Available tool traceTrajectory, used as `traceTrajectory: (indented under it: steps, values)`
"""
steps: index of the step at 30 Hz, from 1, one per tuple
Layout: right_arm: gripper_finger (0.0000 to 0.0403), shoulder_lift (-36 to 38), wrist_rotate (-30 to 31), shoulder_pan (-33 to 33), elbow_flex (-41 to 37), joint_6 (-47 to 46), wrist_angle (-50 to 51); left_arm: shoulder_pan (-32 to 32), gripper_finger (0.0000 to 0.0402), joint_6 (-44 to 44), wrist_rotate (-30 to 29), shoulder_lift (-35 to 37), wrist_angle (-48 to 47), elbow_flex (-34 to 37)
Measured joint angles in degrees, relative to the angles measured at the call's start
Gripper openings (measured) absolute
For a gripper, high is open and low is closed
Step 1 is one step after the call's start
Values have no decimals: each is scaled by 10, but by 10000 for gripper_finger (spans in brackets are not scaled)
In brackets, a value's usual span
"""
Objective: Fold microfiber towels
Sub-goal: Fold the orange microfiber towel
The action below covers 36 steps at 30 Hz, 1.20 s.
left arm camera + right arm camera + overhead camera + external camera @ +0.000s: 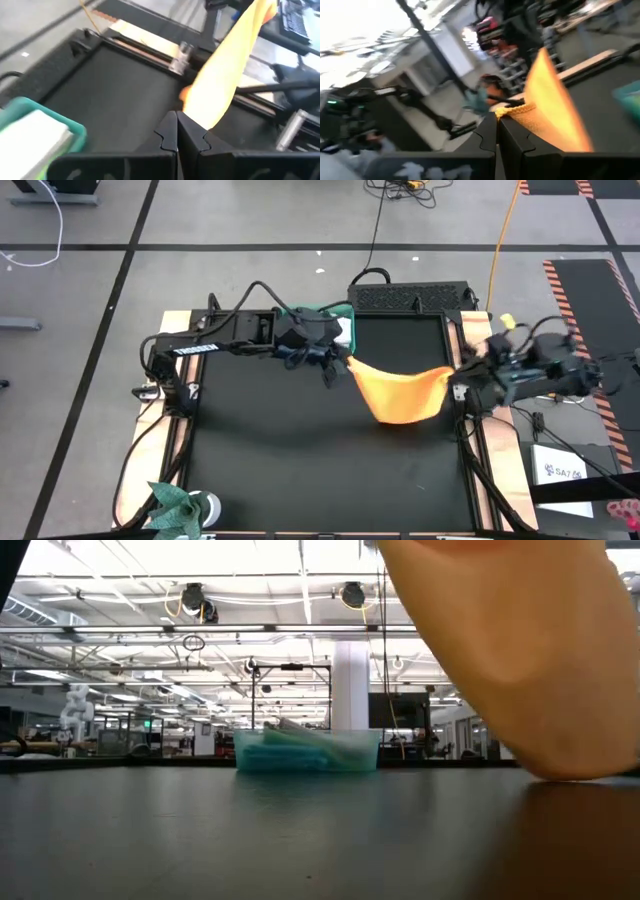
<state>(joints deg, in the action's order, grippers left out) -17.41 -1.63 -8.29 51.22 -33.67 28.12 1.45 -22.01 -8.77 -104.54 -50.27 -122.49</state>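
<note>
High view: the orange-yellow towel (402, 395) hangs slack above the black bench (300, 470), each upper corner pinched by the left hand (338, 370) and right hand (462, 375). Low view: the towel fills the upper right; the teal bin (308, 751) stands at the far edge. Wrist views: both hands are clamped on towel corners.

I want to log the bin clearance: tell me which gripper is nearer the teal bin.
Left. The left gripper, shut on the orange-yellow towel, is well above the level of the teal bin. The right gripper holds the towel's other corner, across the mat from it.
</note>
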Motion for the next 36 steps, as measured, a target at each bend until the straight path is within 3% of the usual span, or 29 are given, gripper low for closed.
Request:
traceTrajectory:
  steps: [4,8,13,18,20,25,29,36]
  values:
    - [0,-9,69,0,95,42,95,21,1,16,-21,7,38,0]
    - [0,-31,137,0,174,109,113,45,0,26,-23,12,115,0]
    - [0,-79,132,0,225,131,115,52,0,12,36,15,189,0]
    - [0,-149,48,0,211,88,137,16,0,15,58,15,157,0]
    - [0,-180,13,-1,209,91,139,4,0,34,30,15,141,0]
    - [0,-221,0,0,262,117,191,10,0,42,-35,23,99,0]
    - [0,-220,36,0,319,121,273,35,0,34,-36,26,70,0]
    - [0,-217,147,0,412,126,417,87,0,33,11,15,72,0]
